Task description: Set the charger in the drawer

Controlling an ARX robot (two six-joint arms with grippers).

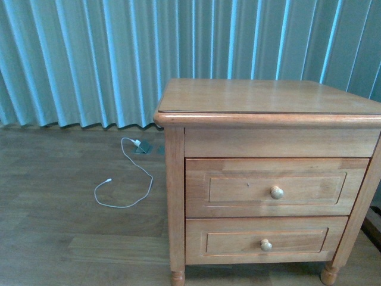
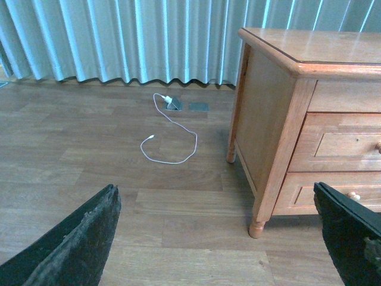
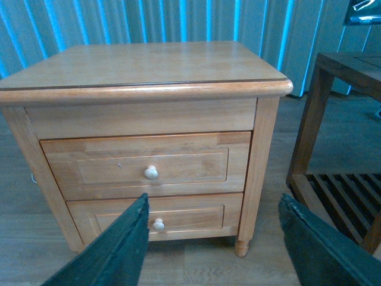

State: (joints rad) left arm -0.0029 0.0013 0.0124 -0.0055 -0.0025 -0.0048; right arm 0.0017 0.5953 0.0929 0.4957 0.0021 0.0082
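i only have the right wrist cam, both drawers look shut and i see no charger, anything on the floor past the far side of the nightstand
Observer: Yes. A thin white cable lies looped on the floor to the left of the nightstand, clear of its legs.
Operator: is that the charger
Observer: It looks like it. The cable runs to a small white plug at a dark teal floor socket by the curtain.
Operator: what's the left tool doing
Observer: The left tool is open and holds nothing. It hangs over bare floor, with the cable ahead of it.
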